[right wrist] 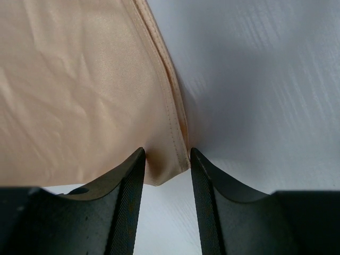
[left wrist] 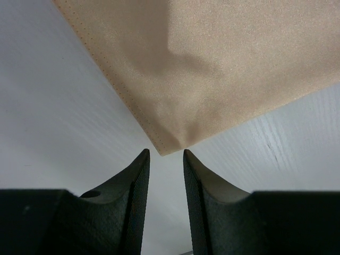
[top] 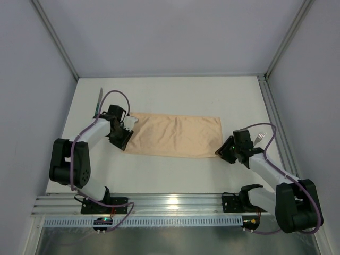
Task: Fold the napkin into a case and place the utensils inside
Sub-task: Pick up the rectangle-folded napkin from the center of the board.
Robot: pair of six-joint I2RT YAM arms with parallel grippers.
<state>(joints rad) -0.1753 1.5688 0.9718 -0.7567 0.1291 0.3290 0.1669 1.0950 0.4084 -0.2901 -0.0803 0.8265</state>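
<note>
Nearest my lens, the left gripper [left wrist: 166, 154] stands spread, a corner of the peach napkin [left wrist: 212, 69] just beyond its tips. I see that cloth lying folded oblong mid-desk [top: 175, 95]. Rightward, the right gripper [right wrist: 166, 151] stands spread astride the opposite corner.

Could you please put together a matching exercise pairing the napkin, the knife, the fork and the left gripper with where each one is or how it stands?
Things:
1. napkin
2. knife
3. fork
4. left gripper

Descriptions:
A. at the far left of the table
B. open, fingertips just short of a cloth corner
C. lying flat in the middle as a long rectangle
D. on the right side, silver tines showing

Pairs: 1-C, 2-A, 3-D, 4-B
</note>
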